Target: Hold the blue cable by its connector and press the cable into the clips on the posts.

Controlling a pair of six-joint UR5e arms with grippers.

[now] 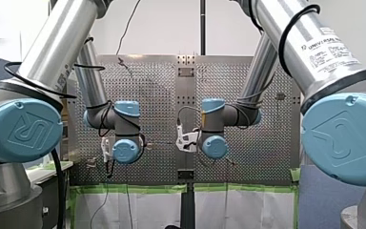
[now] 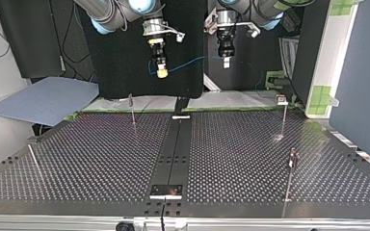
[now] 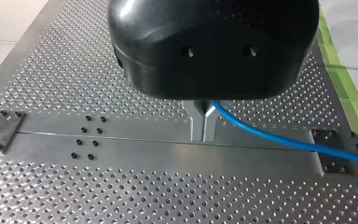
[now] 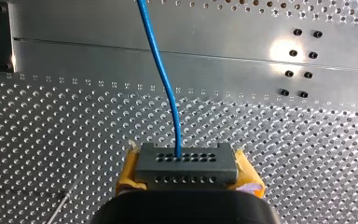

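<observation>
The blue cable (image 2: 195, 60) hangs in a shallow arc between my two grippers, high above the perforated table (image 2: 101, 154). In the right wrist view my right gripper (image 4: 186, 170) has its yellow pads (image 4: 129, 170) shut on the grey connector block (image 4: 186, 158), and the cable (image 4: 161, 70) runs out of the block's face. My left gripper (image 3: 204, 137) has its metal fingers shut on the cable (image 3: 279, 137), which trails off to one side. In the top view my right gripper (image 2: 161, 72) hangs at the left and my left gripper (image 2: 226, 60) at the right.
Thin posts stand on the table in the top view: one at the back left (image 2: 132, 108), one at the back right (image 2: 284, 115), one at the front right (image 2: 291, 173), and a leaning rod at the left (image 2: 33, 161). A dark rail (image 2: 173, 149) runs down the middle.
</observation>
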